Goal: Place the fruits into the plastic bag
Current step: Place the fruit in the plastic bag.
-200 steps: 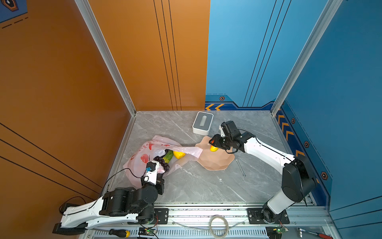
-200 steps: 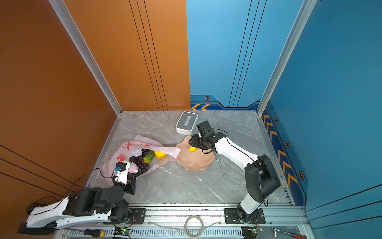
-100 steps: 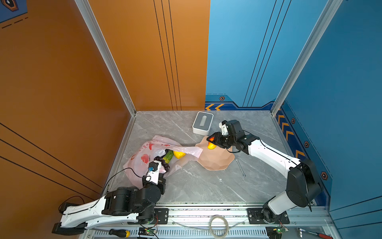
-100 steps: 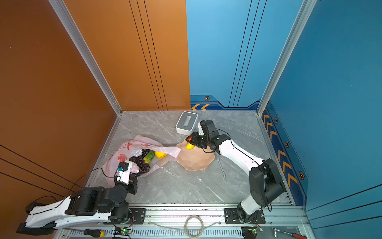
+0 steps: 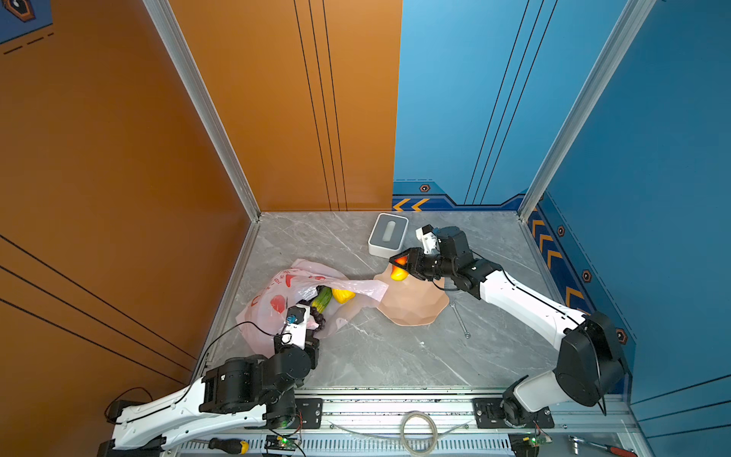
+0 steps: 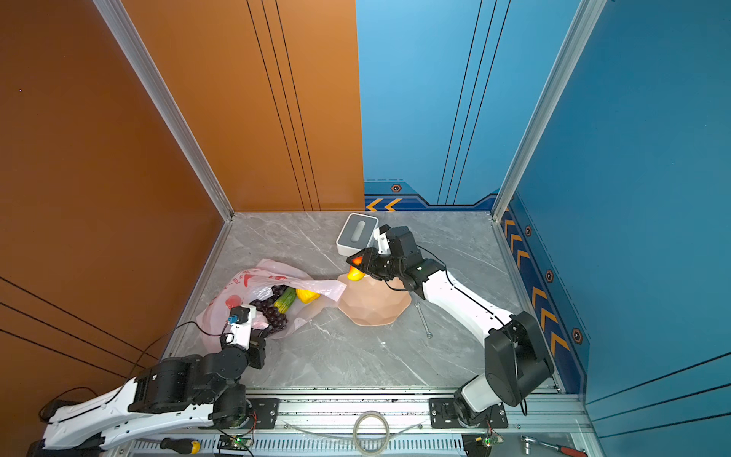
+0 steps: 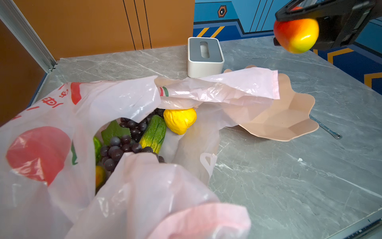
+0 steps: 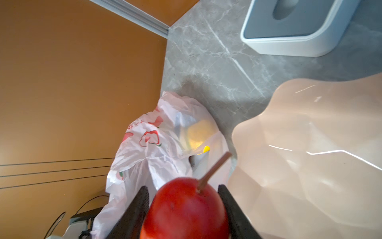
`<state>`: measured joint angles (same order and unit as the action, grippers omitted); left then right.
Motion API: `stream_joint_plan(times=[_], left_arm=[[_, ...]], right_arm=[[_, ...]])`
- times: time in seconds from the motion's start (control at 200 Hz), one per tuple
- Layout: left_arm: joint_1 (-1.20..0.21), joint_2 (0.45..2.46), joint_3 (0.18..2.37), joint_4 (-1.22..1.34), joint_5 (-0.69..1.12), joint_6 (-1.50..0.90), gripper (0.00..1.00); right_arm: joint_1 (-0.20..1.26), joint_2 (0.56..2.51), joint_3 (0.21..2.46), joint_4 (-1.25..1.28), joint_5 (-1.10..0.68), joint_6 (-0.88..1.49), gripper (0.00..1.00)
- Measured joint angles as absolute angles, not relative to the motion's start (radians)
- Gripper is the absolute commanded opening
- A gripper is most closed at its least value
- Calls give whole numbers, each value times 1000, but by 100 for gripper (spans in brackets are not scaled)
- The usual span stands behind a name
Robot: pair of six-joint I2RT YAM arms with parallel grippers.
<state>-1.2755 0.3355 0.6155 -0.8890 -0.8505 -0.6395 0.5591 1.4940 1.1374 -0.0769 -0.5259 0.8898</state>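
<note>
Tall orange panels (image 5: 197, 118) close the left and back of this booth and blue panels (image 5: 593, 118) close the rest, all around a grey marble desk (image 5: 395, 356). The plastic bag (image 5: 273, 289) is thin, crinkly and pale pink, with red fruit prints and red writing. It lies at the desk's left side, its mouth gaping toward a peach scalloped plate (image 5: 415, 308) and one handle draped on the plate's rim. The left fingers are closed, buried in the bunched plastic of the bag's near edge. Behind the plate stands a white-and-grey box (image 5: 388, 234).

Inside the bag lie a dark purple grape bunch (image 7: 124, 144), a green fruit (image 7: 154, 132), a yellow fruit (image 7: 179, 120) and a glimpse of an orange one (image 7: 99, 175). The right fingers (image 8: 136, 207) clamp a red-and-yellow mango (image 7: 295, 35) in the air over the plate's far edge, outside the bag. A small metal spanner (image 5: 461, 318) lies on the desk just right of the plate.
</note>
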Motion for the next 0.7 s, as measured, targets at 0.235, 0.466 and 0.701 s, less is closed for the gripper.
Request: stream_joint_plan(times=[0.235, 0.466, 0.701], left_arm=[[-1250, 343, 616, -879, -821, -625, 0], [-1239, 347, 616, -879, -802, -624, 0], [-1230, 347, 616, -876, -794, -618, 0]], right_arm=[[635, 1479, 1138, -19, -556, 926, 43], [777, 1534, 1225, 2, -610, 941, 43], [895, 1689, 1373, -45, -682, 894, 43]])
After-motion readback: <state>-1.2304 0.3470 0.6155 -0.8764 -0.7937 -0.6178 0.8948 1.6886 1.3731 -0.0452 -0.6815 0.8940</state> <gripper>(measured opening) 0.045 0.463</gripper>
